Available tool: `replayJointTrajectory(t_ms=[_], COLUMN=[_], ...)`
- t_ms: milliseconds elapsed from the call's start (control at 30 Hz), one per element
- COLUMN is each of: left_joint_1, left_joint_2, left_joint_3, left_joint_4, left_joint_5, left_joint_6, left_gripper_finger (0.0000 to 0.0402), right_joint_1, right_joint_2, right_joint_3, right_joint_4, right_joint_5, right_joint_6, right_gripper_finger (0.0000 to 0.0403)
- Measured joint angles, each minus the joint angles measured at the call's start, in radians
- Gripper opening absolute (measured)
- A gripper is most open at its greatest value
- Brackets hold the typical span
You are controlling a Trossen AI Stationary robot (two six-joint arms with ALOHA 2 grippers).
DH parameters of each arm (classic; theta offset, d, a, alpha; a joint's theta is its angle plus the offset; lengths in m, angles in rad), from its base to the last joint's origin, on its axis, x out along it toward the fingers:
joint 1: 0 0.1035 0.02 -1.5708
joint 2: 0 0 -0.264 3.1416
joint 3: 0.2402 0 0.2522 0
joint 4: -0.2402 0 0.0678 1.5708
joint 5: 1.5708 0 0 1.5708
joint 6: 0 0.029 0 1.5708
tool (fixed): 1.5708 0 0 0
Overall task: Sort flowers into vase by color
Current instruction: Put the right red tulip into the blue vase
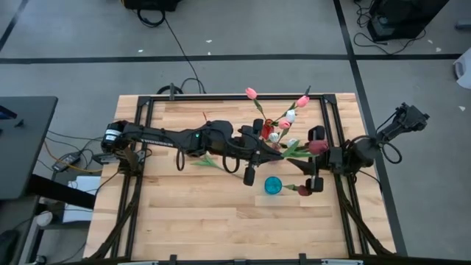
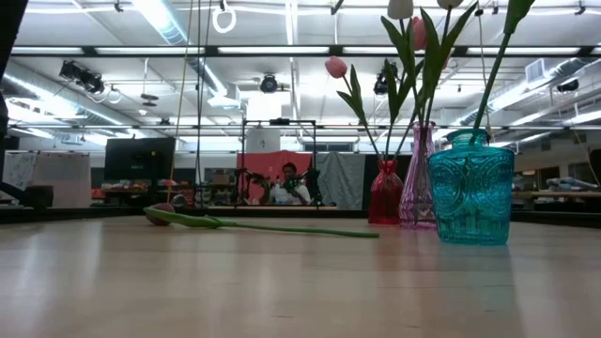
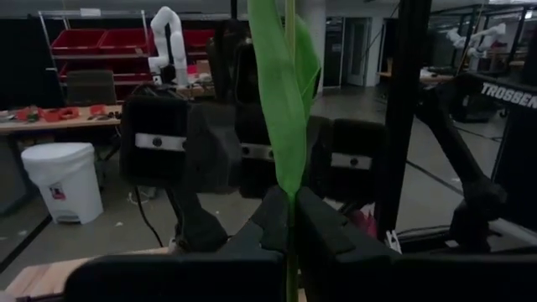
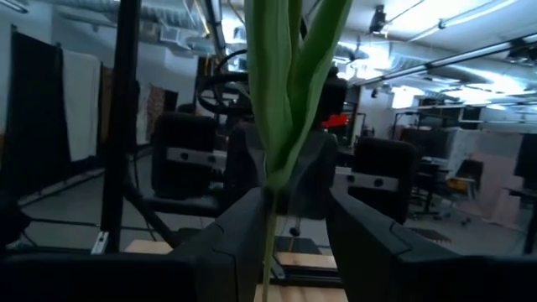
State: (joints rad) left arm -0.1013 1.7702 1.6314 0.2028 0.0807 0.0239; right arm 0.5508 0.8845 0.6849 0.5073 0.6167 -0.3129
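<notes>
- Left gripper reaches across the table toward the right side, jaws closed on a green tulip stem; left wrist view shows the stem and leaf pinched upright between its fingers.
- Right gripper faces the left one, just beside it; right wrist view shows a stem with leaves standing between its jaws, which are partly open with a gap on either side of the stem, so no firm grip.
- A dark maroon flower head sits right at the right gripper in the high view.
- Teal vase stands on the table below the two grippers in the high view, one green stem in it.
- Red vase and pink vase stand behind, touching or nearly so, holding pink tulips and white tulips.
- One tulip lies flat on the table, dark head on the left in the low view.
- Another maroon tulip stands in the teal vase, leaning out to the right.
</notes>
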Motion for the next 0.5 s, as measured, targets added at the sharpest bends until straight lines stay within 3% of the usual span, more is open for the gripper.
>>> replayJointTrajectory(t_ms=[200,500], left_joint_1=[0.000,-0.005], left_joint_2=[0.000,0.001], left_joint_3=[0.000,0.000], left_joint_4=[-0.025,0.060], left_joint_5=[-0.001,0.018], left_joint_6=[0.025,0.055], left_gripper_finger=[0.0015,0.0015], right_joint_1=[-0.023,-0.022], right_joint_2=[-0.001,0.009], right_joint_3=[0.000,0.000], right_joint_4=[0.010,-0.073], right_joint_5=[-0.052,-0.034], right_joint_6=[0.022,0.093], right_gripper_finger=[0.0139,0.0139])
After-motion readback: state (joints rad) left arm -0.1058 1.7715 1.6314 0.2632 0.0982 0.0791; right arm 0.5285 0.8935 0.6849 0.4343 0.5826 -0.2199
